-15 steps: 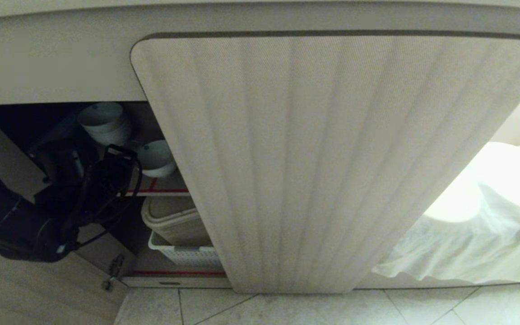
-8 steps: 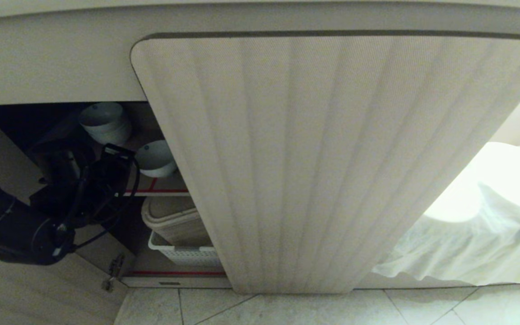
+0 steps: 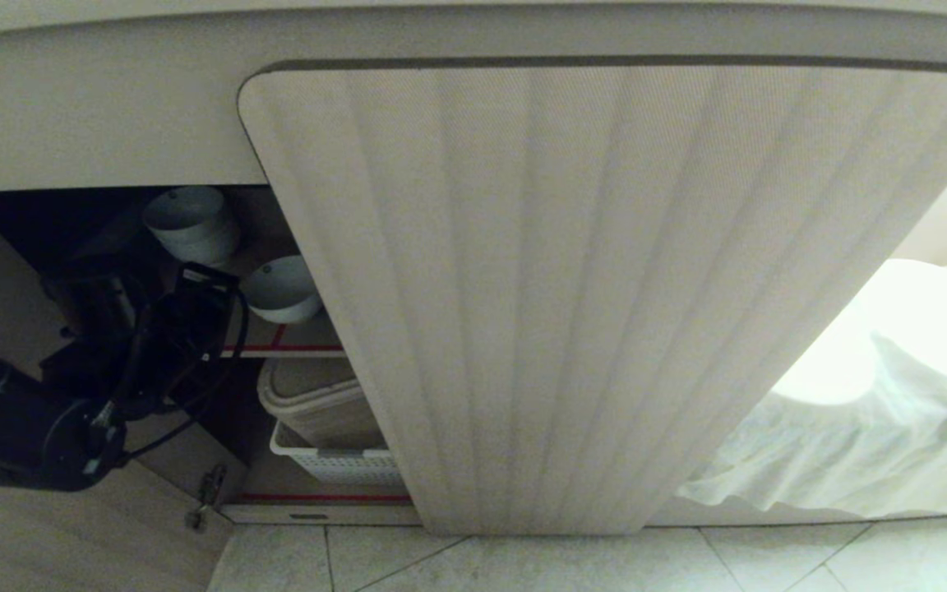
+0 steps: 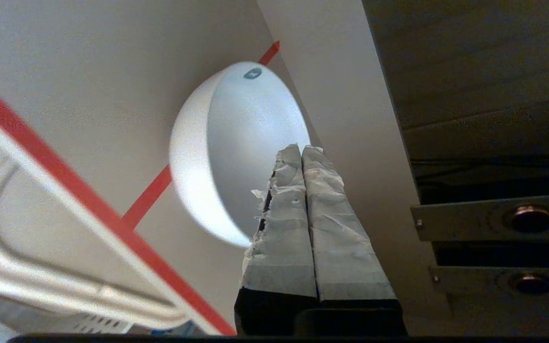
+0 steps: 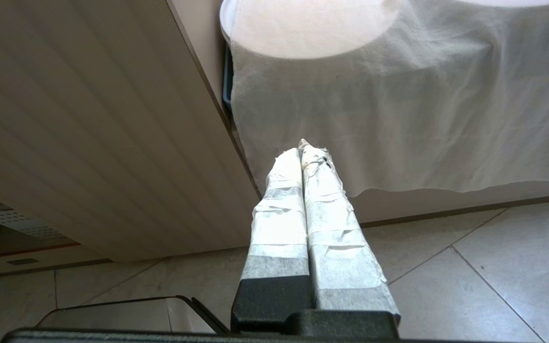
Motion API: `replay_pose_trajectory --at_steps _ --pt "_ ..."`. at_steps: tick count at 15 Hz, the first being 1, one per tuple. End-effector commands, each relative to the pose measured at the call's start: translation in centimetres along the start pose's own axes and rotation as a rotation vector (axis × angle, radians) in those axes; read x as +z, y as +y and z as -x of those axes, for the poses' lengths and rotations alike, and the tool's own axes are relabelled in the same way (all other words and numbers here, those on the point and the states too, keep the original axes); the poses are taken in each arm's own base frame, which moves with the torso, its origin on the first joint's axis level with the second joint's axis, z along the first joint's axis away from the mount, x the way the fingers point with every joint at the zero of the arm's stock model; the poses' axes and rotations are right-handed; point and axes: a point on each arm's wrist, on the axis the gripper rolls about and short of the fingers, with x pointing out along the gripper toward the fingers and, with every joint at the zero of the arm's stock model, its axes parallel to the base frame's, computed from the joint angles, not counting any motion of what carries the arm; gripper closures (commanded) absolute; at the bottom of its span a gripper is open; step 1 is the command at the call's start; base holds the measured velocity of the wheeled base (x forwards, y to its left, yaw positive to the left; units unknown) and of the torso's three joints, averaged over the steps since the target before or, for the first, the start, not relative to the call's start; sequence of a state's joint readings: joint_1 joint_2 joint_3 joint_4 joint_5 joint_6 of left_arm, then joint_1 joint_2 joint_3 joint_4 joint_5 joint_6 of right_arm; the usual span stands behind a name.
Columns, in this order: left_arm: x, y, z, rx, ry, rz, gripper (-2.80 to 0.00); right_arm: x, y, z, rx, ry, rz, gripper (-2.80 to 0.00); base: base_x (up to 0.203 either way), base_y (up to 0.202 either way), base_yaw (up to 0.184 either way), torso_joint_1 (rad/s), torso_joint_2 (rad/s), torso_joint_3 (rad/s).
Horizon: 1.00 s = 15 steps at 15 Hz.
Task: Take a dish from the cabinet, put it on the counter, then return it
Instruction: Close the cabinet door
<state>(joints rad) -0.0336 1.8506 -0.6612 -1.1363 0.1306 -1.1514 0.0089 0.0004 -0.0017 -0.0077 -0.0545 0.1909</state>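
Observation:
The dish (image 4: 236, 147), a small white bowl with a dark mark inside its rim, rests on the cabinet's upper red-edged shelf (image 3: 301, 348). It also shows in the head view, the dish (image 3: 280, 289), just left of the ribbed cabinet door (image 3: 605, 288). My left gripper (image 4: 298, 148) is shut with nothing between its taped fingers, its tips just in front of the bowl's rim. The left arm (image 3: 169, 345) reaches into the dark opening. My right gripper (image 5: 301, 146) is shut and empty, parked low over the floor. The counter's surface is out of view.
A stack of white bowls (image 3: 190, 222) stands deeper on the same shelf. Below sit a beige bin (image 3: 317, 403) and a white slotted basket (image 3: 334, 464). The open left door (image 3: 71, 534) flanks the arm. A white cloth (image 3: 876, 427) hangs at right.
The left arm has barely moved, but its gripper has closed. The bowl stays on the shelf.

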Motion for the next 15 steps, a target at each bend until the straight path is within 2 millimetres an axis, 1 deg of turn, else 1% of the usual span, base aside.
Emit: replay_pose_trajectory --at_steps 1,4,7,9,15 --pt "0.4 -0.6 1.4 -0.019 -0.007 0.009 0.0 0.0 0.0 0.0 0.001 0.0 -0.001 0.0 0.0 0.0 0.0 0.0 0.0 0.0" --pt "0.8 -1.0 3.5 -0.028 -0.007 0.01 0.0 0.0 0.0 0.0 0.001 0.0 -0.001 0.0 0.0 0.0 0.0 0.0 0.0 0.0" --pt "1.3 -1.4 6.3 -0.043 -0.01 0.009 0.0 0.0 0.0 0.0 0.0 -0.002 -0.001 0.0 0.0 0.0 0.0 0.0 0.0 0.0" --pt "1.3 -1.0 8.0 -0.033 -0.003 0.007 0.0 0.0 0.0 0.0 0.0 0.0 -0.001 0.0 0.0 0.0 0.0 0.0 0.0 0.0" --pt "1.3 -0.1 10.3 -0.01 0.005 0.001 0.0 0.0 0.0 0.0 0.001 0.0 -0.001 0.0 0.0 0.0 0.0 0.0 0.0 0.0"
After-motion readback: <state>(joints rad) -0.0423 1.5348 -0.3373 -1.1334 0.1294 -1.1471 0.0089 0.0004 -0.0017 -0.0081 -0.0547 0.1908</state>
